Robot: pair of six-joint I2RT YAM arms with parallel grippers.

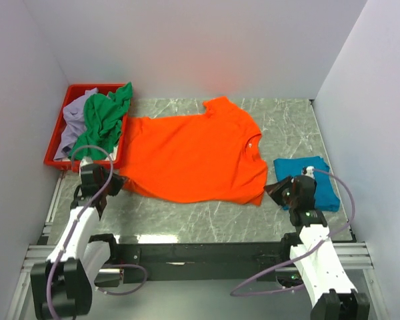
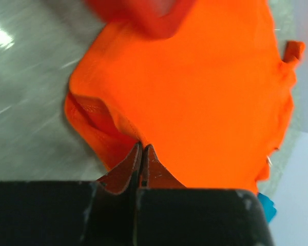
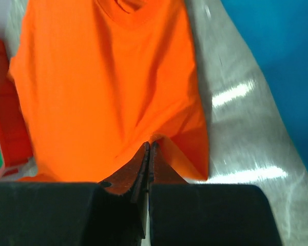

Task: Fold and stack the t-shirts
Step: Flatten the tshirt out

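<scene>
The orange t-shirt (image 1: pixel 193 157) lies spread between the red tray (image 1: pixel 53 143) and the folded teal t-shirt (image 1: pixel 318 181).

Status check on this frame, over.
Left gripper, right gripper shut on orange shirt near corners. Shirt spread flat. Teal shirt folded, right. Red tray close at left.

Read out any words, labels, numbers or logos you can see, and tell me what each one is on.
No text can be read in any view.
The orange shirt, teal shirt, green shirt and lavender shirt: plain, no print showing.
The tray: no label showing.
At the orange shirt's collar, a pale speck, perhaps a tag: too small to read.
</scene>
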